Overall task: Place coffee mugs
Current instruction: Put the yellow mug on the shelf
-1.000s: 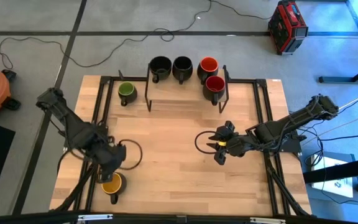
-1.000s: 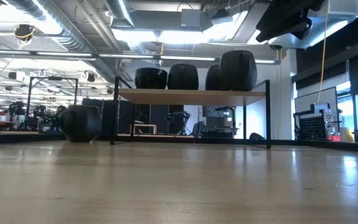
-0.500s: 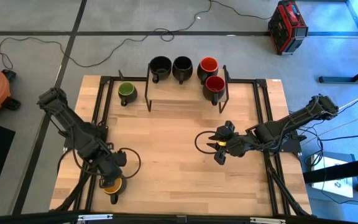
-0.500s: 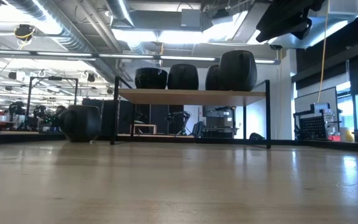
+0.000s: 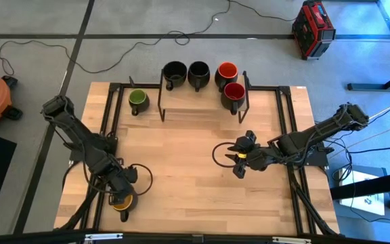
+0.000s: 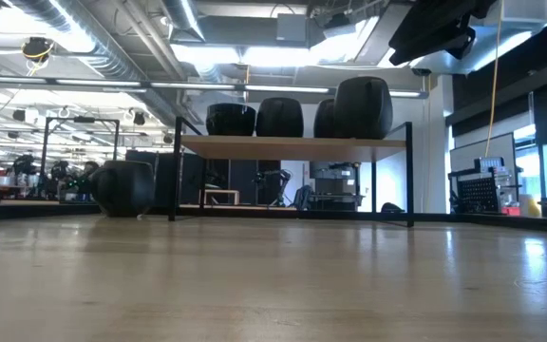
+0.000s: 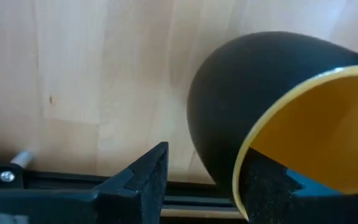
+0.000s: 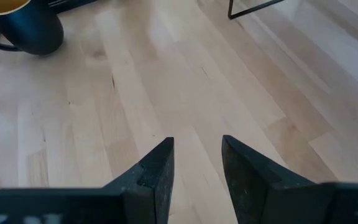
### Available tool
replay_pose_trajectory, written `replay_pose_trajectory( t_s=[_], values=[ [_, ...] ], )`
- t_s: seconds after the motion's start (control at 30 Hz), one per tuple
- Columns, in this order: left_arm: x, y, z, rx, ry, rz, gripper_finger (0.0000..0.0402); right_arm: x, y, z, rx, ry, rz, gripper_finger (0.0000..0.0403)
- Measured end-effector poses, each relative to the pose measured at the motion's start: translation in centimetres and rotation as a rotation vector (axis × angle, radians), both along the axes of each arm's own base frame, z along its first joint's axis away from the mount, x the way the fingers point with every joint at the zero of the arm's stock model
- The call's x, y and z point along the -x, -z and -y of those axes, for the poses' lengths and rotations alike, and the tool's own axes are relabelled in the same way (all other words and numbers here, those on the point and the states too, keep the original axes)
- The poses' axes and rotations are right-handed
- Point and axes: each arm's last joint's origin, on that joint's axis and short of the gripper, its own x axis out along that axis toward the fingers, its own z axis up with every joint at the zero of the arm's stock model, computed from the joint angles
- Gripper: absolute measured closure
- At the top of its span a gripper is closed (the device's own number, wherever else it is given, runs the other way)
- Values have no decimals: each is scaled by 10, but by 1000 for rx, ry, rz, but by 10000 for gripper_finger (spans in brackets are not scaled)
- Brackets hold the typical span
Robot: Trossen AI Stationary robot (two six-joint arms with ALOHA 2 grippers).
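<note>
Yellow-lined mug (image 7: 278, 118) sits with its rim between my spread left jaws (image 7: 205, 177); closing off-centre could tip it. Right jaws (image 8: 196, 163) hang apart, empty.

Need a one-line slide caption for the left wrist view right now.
Left gripper open astride the wall of the yellow-lined mug, one finger outside, one inside the rim, above the wooden table.

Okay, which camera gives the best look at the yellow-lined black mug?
The left wrist view: the black mug with the yellow inside fills it, its wall between the open left pincer's fingers. The high view has that arm partly covering it, the right wrist view shows it small and far off, the low view not at all.
</note>
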Motion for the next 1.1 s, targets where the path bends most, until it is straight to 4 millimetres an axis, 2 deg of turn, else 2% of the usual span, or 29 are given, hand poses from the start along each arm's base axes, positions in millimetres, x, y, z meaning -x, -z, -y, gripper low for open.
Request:
replay_pose_trajectory(
  t_s=[0.23, 0.53, 0.63, 0.73, 0.83, 0.97, 1.1],
  values=[
    [-2, 11, 1, 28, 3, 28, 280, 0, 0, 0, 4, 3, 2, 281],
    [-6, 13, -2, 6, 8, 53, 383, 0, 0, 0, 4, 3, 2, 281],
    [-11, 7, -4, 27, 37, 54, 388, 0, 0, 0, 4, 3, 1, 281],
    [-21, -10, -10, 32, 41, 64, 387, 0, 0, 0, 0, -1, 0, 281],
    [-31, -37, -22, -20, 45, 90, 387, 0, 0, 0, -8, -11, -7, 281],
    [-47, -81, -42, -76, 54, 181, 387, 0, 0, 0, -11, -17, -10, 281],
    [-57, -112, -69, -158, 43, 257, 387, 0, 1, -1, -2, -57, -24, 281]
  ],
)
